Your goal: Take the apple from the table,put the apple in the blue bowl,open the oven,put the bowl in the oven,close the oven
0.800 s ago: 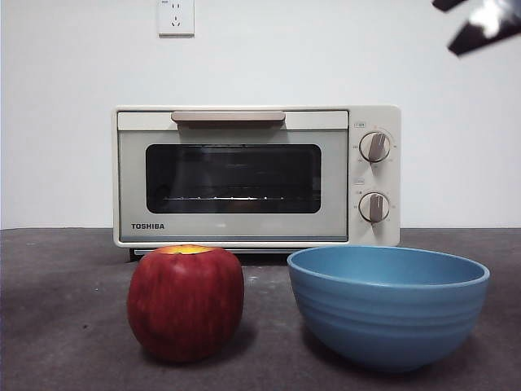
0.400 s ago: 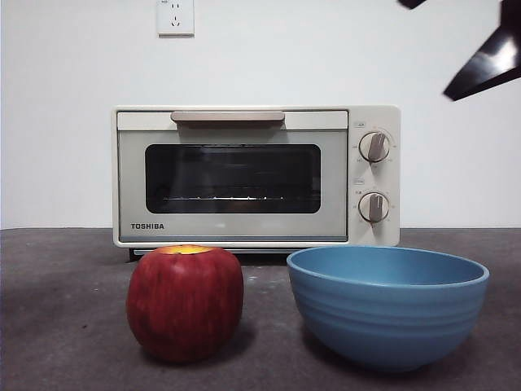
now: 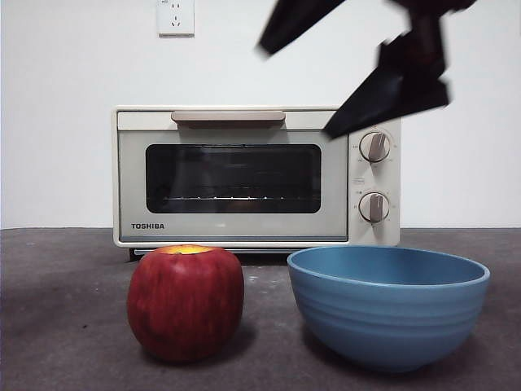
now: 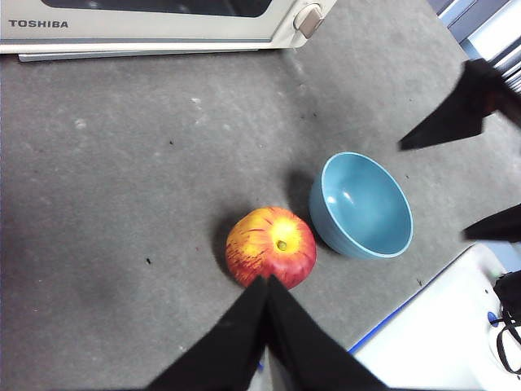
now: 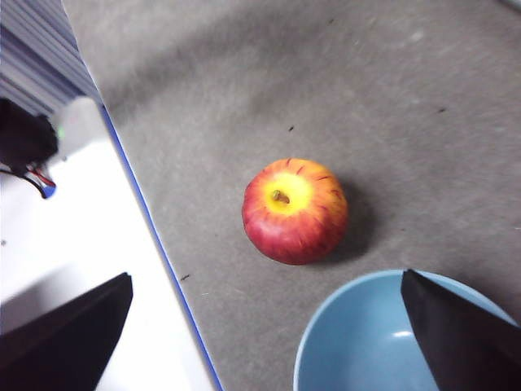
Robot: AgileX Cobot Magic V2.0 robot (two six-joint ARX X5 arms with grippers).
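The dark red apple [image 3: 186,305] [image 4: 271,246] [image 5: 295,210] sits on the grey table [image 3: 49,326], stem hollow up. Just right of it stands the blue bowl [image 3: 387,314] [image 4: 362,204] [image 5: 358,342], with nothing in it. Behind both is the cream oven [image 3: 232,232] [image 4: 163,28], door closed. My right gripper [image 3: 294,92] [image 5: 267,277] hangs open high above the apple and bowl, holding nothing. My left gripper [image 4: 264,285] is shut and empty, raised over the table's front edge near the apple.
A wall socket [image 3: 176,16] sits above the oven. Past the table's blue-lined front edge lies a white surface [image 5: 98,244] [image 4: 440,342] with dark cables. Bare table stretches between the oven and the apple.
The right gripper has swung down and left from the top right corner, now big and dark over the oven's right side. Apple, bowl and oven have not moved.
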